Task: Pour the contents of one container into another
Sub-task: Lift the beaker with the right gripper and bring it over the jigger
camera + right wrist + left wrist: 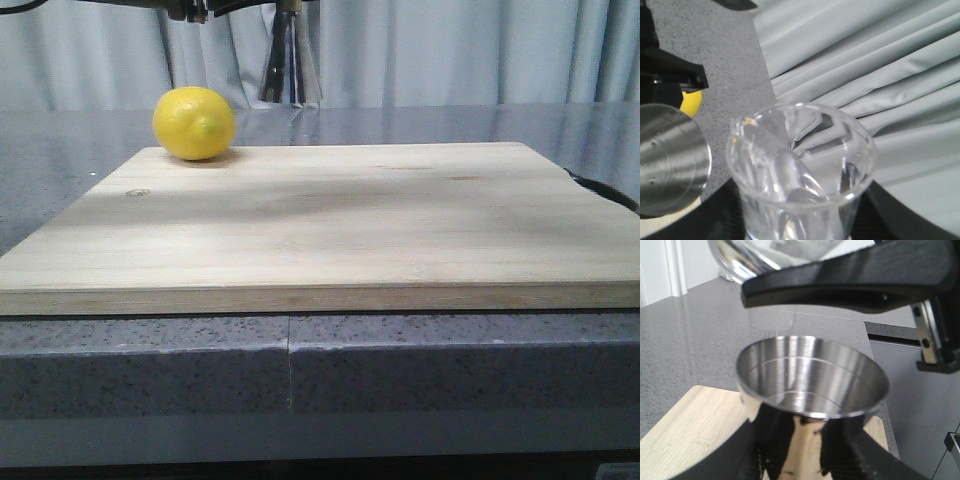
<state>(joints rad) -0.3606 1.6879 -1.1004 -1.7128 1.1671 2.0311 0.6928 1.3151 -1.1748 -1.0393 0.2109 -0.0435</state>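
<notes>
We count one lemon [194,122], sitting on the far left corner of one wooden cutting board [330,225], which lies flat on the grey speckled counter [60,150]. Pale curtains [450,50] hang behind.

One steel jigger [290,60] is up in the air behind the board; in the front view we see only its lower cone, flaring downward, cut off by the upper edge. From the left wrist we look into its open upper cup [812,377], bright and with faint rings inside. The left gripper [805,460] is clamped on the jigger's body just below that cup, dark fingers [880,460] on either side.

One clear glass beaker [800,170] shows in the right wrist view, mouth toward the camera. The right gripper [800,232] is pinching it low down, its dark fingers [715,215] flanking the glass. The same view shows the jigger's rim [670,160] just beside the beaker, and a sliver of yellow lemon [691,102] past it.

In the left wrist view the beaker [790,252] hangs tipped above the jigger's cup, held by the black finger of the right gripper [850,280]. Whether liquid is in either vessel, we cannot tell.
</notes>
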